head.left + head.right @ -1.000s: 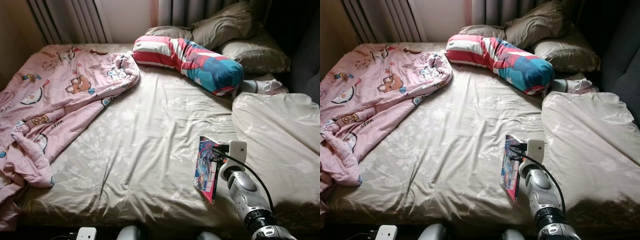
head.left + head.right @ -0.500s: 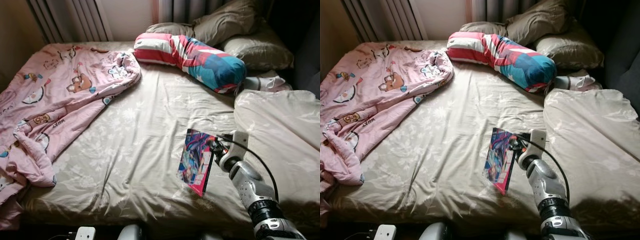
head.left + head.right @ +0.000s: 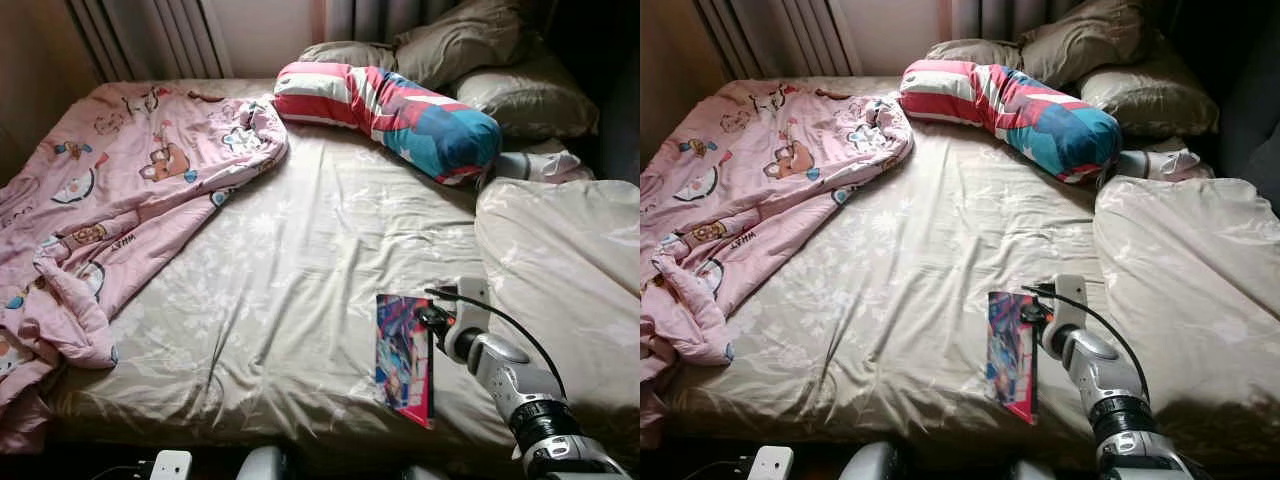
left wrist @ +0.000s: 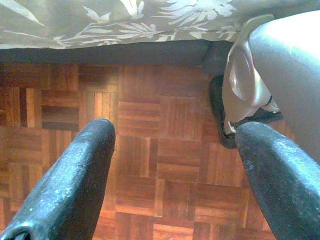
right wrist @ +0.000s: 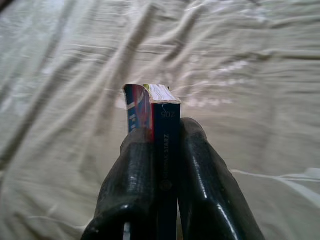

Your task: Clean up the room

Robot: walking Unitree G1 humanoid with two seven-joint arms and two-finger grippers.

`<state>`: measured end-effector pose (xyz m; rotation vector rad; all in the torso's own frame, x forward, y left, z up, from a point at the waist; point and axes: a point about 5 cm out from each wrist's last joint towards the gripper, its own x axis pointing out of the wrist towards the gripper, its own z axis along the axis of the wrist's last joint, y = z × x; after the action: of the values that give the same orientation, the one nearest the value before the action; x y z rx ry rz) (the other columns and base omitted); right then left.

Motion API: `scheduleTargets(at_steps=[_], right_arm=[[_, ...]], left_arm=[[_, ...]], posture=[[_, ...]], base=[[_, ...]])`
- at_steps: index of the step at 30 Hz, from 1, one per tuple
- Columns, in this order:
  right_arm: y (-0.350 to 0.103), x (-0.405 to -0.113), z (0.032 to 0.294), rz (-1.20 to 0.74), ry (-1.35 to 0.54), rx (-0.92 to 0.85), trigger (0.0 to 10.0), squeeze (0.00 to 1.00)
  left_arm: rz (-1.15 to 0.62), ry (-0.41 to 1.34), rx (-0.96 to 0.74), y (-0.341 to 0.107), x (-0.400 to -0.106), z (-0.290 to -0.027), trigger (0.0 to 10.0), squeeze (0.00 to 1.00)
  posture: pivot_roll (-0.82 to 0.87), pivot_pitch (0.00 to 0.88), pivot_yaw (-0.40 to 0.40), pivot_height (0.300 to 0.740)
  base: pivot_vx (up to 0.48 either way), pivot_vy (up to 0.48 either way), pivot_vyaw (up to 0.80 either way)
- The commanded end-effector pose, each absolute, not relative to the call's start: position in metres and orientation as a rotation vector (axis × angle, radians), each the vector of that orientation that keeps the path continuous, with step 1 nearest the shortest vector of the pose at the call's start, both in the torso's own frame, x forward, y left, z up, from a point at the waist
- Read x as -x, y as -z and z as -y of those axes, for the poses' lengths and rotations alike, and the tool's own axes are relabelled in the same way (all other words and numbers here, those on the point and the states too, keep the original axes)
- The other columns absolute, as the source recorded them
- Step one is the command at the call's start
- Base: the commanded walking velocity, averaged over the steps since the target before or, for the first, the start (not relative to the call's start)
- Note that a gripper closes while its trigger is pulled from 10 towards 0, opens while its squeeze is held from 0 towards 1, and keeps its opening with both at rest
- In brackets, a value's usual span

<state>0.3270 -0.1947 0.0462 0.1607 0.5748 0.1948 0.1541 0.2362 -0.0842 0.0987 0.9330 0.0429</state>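
Observation:
A colourful paperback book (image 3: 404, 352) is held above the beige bedsheet (image 3: 300, 260) near the bed's front right. My right gripper (image 3: 428, 322) is shut on its spine edge; in the right wrist view the book (image 5: 156, 107) stands clamped between the two black fingers (image 5: 200, 175). My left gripper (image 4: 170, 175) hangs open beside the bed, over the wooden parquet floor (image 4: 150, 125). A crumpled pink cartoon blanket (image 3: 110, 210) covers the bed's left side. A striped red, white and blue bolster (image 3: 390, 105) lies near the head of the bed.
Beige pillows (image 3: 470, 50) lie at the head of the bed and a beige duvet (image 3: 560, 270) on the right. Curtains (image 3: 150, 40) hang behind. A small white and pink cloth (image 3: 535, 165) lies by the bolster. A black shoe-like thing (image 4: 222, 117) sits on the floor.
The book's tilt has changed in my right gripper: it leaned over to the left, and now hangs nearly upright and a little lower near the bed's front edge. The head camera shifted slightly.

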Motion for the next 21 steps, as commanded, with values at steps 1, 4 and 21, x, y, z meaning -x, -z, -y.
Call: scheduleTargets(at_steps=[1,4,21], right_arm=[[-0.046,-0.330,0.197,-0.600,-0.177,-0.111,10.0,0.00],[-0.044,-0.330,0.201,-0.627,-0.152,-0.060,10.0,0.00],[-0.063,-0.347,0.218,-0.439,0.082,-0.166,10.0,0.00]], left_arm=[[-0.963,-0.039,-0.120,0.086,-0.145,-0.242,10.0,0.00],[-0.966,-0.036,-0.123,0.087,-0.143,-0.243,10.0,0.00],[-0.954,-0.022,-0.148,0.086,-0.135,-0.249,10.0,0.00]], posture=[[-0.03,0.134,0.070,0.655],[-0.02,0.146,0.074,0.655],[0.02,0.188,0.100,0.655]], base=[[0.000,0.000,0.00],[0.000,0.000,0.00],[0.000,0.000,0.00]])
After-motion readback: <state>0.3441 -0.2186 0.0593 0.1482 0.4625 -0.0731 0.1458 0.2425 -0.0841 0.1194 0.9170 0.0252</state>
